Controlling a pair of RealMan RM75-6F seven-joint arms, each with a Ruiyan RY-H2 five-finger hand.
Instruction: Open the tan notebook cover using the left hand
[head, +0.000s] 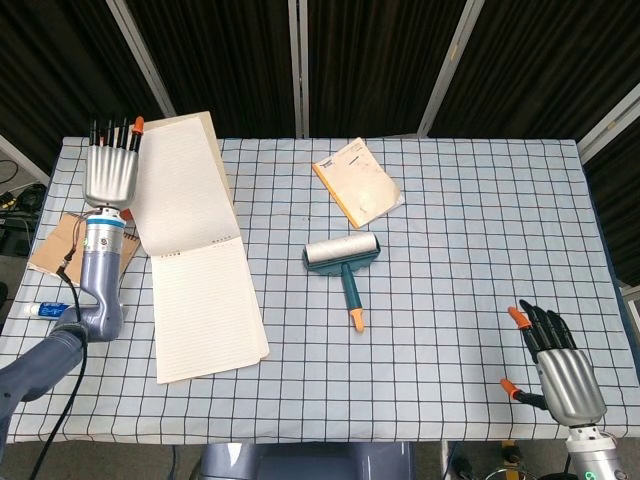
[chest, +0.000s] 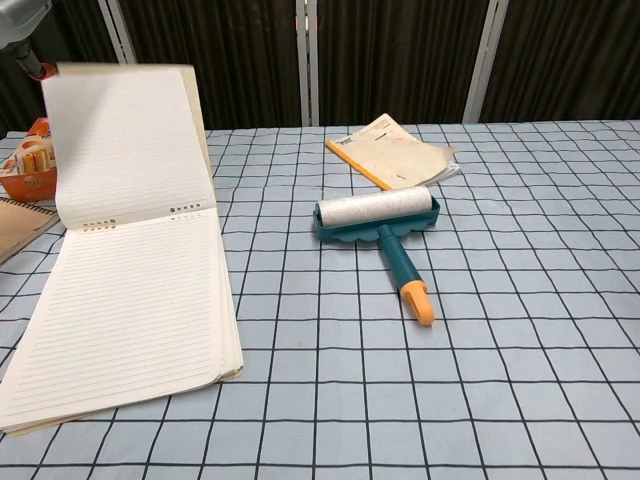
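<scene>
The notebook lies on the checked table at the left, its lined pad (head: 205, 310) flat. A lined page (head: 180, 185) and the tan cover (head: 214, 150) behind it stand up from the binding, leaning towards the back. My left hand (head: 110, 172) is raised beside the left edge of the standing page, fingers straight and pointing up, gripping nothing. In the chest view the page (chest: 130, 145) is blurred along its top edge, and only a corner of the left hand (chest: 20, 25) shows. My right hand (head: 562, 368) hangs at the table's front right edge, fingers apart and empty.
A teal lint roller (head: 343, 257) with an orange tip lies mid-table. A yellow-edged booklet (head: 357, 182) sits behind it. An orange box (chest: 25, 165), a brown spiral notebook (head: 55, 245) and a small tube (head: 40, 310) lie at the far left.
</scene>
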